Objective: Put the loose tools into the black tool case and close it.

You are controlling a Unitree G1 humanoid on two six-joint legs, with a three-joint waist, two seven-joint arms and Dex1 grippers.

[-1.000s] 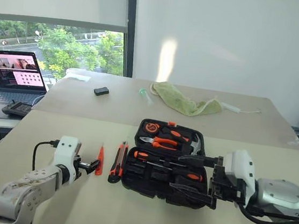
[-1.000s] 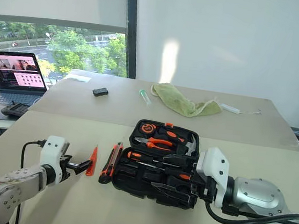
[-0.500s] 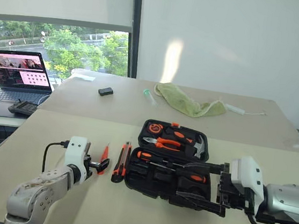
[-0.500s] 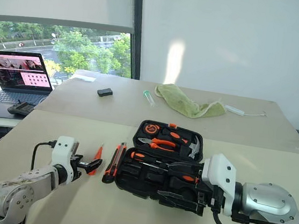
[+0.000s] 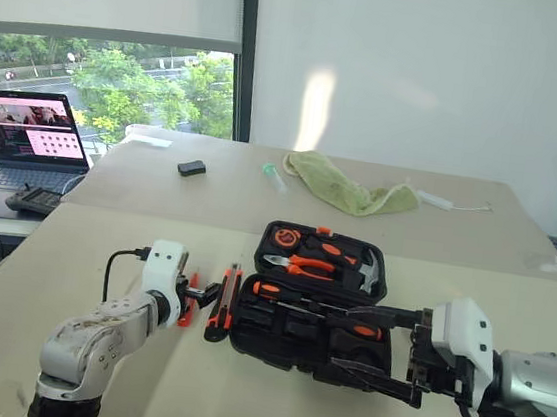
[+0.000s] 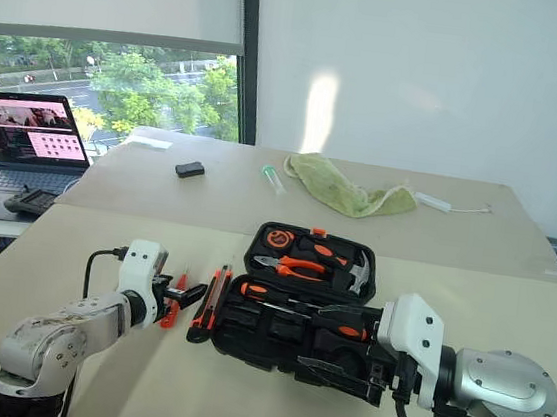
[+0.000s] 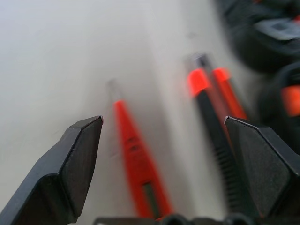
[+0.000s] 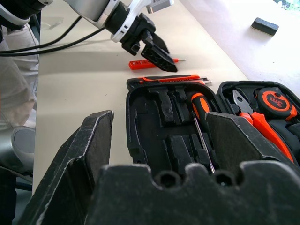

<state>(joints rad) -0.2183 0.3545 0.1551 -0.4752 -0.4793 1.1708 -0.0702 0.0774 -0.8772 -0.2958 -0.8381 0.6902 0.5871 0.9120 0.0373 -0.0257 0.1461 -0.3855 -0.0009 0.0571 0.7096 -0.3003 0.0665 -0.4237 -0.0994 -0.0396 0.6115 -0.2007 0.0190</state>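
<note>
Left gripper [image 7: 159,140] open, straddling the slim orange tester screwdriver [image 7: 136,164] at lower left beside the utility knife [image 5: 222,303]; I lower squarely, close mid-handle; right gripper [image 5: 384,346] open over the black tool case [image 5: 293,346].

My left gripper [image 5: 200,292] has moved in toward the slim orange tester screwdriver [image 7: 137,161], and my spread fingers [image 7: 77,154] now straddle it, beside the utility knife [image 5: 221,303].
</note>
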